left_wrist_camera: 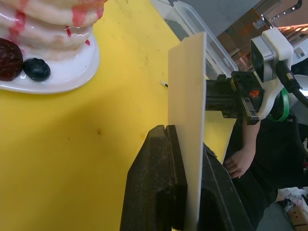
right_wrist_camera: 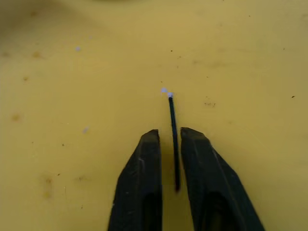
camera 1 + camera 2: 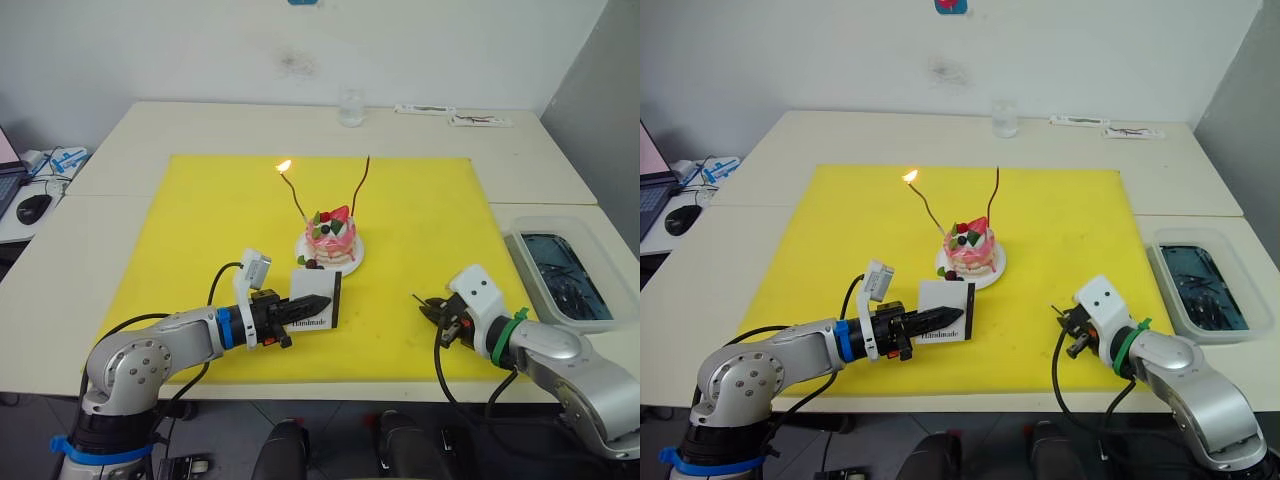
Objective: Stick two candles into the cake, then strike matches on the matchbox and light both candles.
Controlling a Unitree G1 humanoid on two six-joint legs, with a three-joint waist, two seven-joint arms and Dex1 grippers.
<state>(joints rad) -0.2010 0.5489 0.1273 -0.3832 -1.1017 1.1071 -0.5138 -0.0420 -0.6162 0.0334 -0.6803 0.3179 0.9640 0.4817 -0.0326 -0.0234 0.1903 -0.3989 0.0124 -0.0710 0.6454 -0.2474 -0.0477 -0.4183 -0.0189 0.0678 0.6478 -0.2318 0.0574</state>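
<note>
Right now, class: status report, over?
Left tool clamps flat white matchbox upright. Right tool straddles short dark match, grip unclear. One thin wavy candle lit, other unlit.

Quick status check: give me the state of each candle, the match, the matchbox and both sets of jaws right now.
Left candle: lit, standing in the cake.
Right candle: unlit, standing in the cake.
Matchbox: held on edge, clamped in the left gripper.
Match: unlit, lying on the yellow mat between the right gripper's jaws.
Left jaws: shut on the matchbox.
Right jaws: open.
</note>
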